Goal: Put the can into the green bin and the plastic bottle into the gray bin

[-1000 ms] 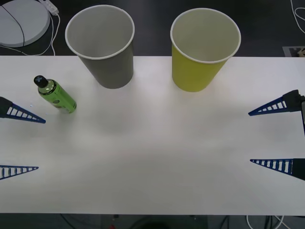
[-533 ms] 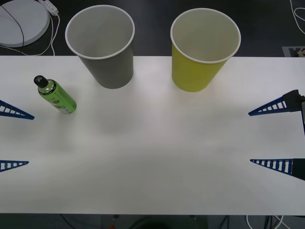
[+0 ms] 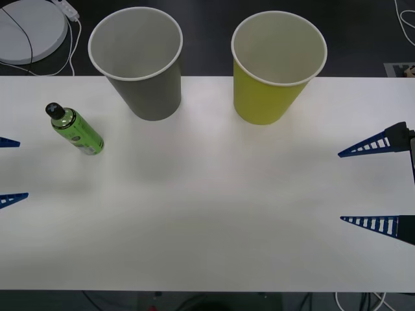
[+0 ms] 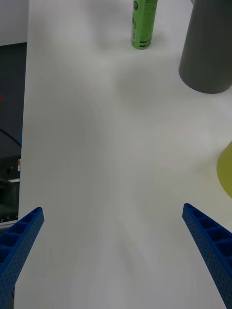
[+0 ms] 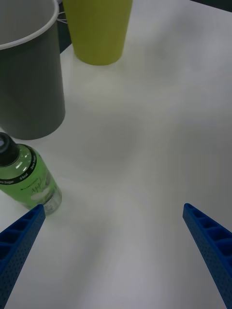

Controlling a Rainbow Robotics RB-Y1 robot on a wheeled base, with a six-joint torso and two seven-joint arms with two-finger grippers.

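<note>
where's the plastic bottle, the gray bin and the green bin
plastic bottle (image 3: 79, 131), front view, on its green label
gray bin (image 3: 155, 91), front view, on its outer wall
green bin (image 3: 262, 100), front view, on its outer wall

The plastic bottle (image 3: 78, 131) is bright green with a black screw cap and a green printed label carrying a black band and pale lettering; it stands a little way from the blue, ribbed fingers (image 5: 19, 241) of the left gripper (image 3: 8, 170). The gray bin (image 3: 141, 63) is plain gray outside with a white rim and a pale interior, and the green bin (image 3: 275, 68) is yellow-green outside with the same white rim and pale interior. The table (image 3: 207, 214) is plain white, unpatterned, and the fingers (image 3: 371, 224) of the right gripper (image 3: 353, 188) are blue with a ribbed ladder pattern of pale gaps.
</note>
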